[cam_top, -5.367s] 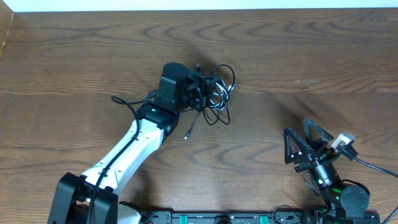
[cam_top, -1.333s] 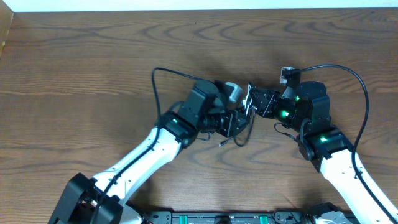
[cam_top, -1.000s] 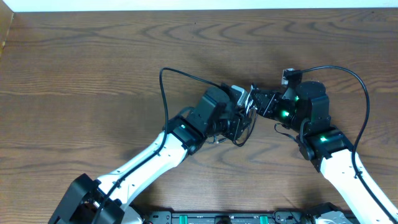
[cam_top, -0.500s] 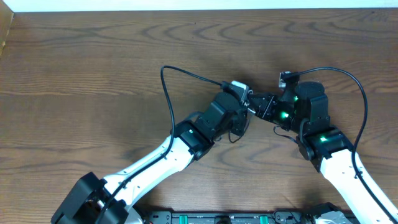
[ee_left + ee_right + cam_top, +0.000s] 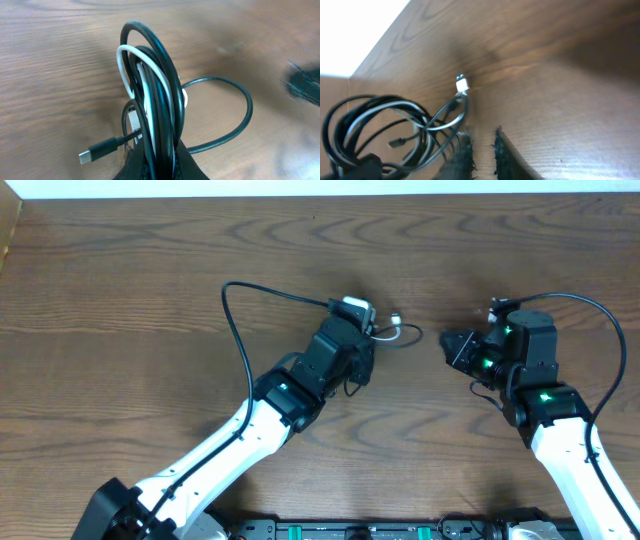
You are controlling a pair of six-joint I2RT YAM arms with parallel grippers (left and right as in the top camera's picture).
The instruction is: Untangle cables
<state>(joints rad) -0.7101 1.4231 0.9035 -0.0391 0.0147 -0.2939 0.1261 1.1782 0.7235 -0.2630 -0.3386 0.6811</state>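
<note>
The cables (image 5: 156, 90), two black cords and one white, stand as a looped bundle clamped in my left gripper (image 5: 159, 152), which is shut on them. A black plug (image 5: 98, 150) sticks out to the left and one black loop (image 5: 240, 112) sags to the right. From overhead, my left gripper (image 5: 357, 366) sits near the table's middle with a white plug (image 5: 397, 322) trailing beside it. My right gripper (image 5: 453, 348) hovers apart to the right. In its wrist view its jaws (image 5: 482, 146) show bare wood between them, and the cables (image 5: 385, 127) lie off to the left.
The left arm's thick black cable (image 5: 237, 330) arcs over the table to the left. The right arm's cable (image 5: 603, 312) curves at the far right. The brown wooden table (image 5: 120, 270) ends at a white strip along the far edge.
My right gripper has let go of the bundle, opened a little and drawn back to the right. My left gripper has carried the cables to the right, opened and shut on them again, then carried them a little back to the left.
</note>
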